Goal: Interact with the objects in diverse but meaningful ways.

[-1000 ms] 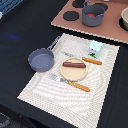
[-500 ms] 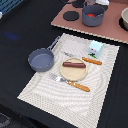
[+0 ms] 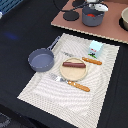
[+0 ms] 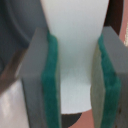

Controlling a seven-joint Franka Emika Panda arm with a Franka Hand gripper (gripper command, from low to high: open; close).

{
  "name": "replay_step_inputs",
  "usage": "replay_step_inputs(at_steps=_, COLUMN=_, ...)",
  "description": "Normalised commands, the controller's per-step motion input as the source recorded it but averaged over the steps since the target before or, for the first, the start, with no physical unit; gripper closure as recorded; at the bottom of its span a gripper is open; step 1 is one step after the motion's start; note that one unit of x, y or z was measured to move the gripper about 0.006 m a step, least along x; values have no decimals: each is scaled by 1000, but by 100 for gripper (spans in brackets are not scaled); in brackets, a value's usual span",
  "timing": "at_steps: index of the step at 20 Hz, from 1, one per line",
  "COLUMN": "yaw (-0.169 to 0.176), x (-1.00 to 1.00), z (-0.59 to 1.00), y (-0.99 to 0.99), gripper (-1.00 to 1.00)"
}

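We see a dark table (image 3: 20, 30) carrying a pale striped mat (image 3: 75, 97) and, beyond it, a brown board (image 3: 107, 30).

On the mat's edge toward the exterior view's left sits the saucepan (image 3: 41, 59), grey with a long handle, nothing visible inside it. Near the mat's middle is a round wooden plate (image 3: 74, 72) with the brown sausage (image 3: 73, 63) lying across it. A fork (image 3: 70, 82) lies just beside the plate on the near side, and a knife (image 3: 91, 61) just beyond it. The light blue milk carton (image 3: 95, 48) stands upright near the mat's far edge, with small red and green markings printed on it.

On the board stands a grey pot (image 3: 92, 17). The hand (image 4: 75, 75) hangs over it; in the wrist view its green pads (image 4: 50, 80) pinch a white object (image 4: 75, 45), touching it on both sides.
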Motion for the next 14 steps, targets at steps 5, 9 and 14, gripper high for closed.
replay_step_inputs(at_steps=5, yaw=0, x=-531, z=149, y=151, gripper=-100)
replay_step_inputs(at_steps=9, yaw=1, x=-497, z=8, y=98, gripper=-100)
replay_step_inputs(at_steps=14, yaw=9, x=-422, z=22, y=66, gripper=-100)
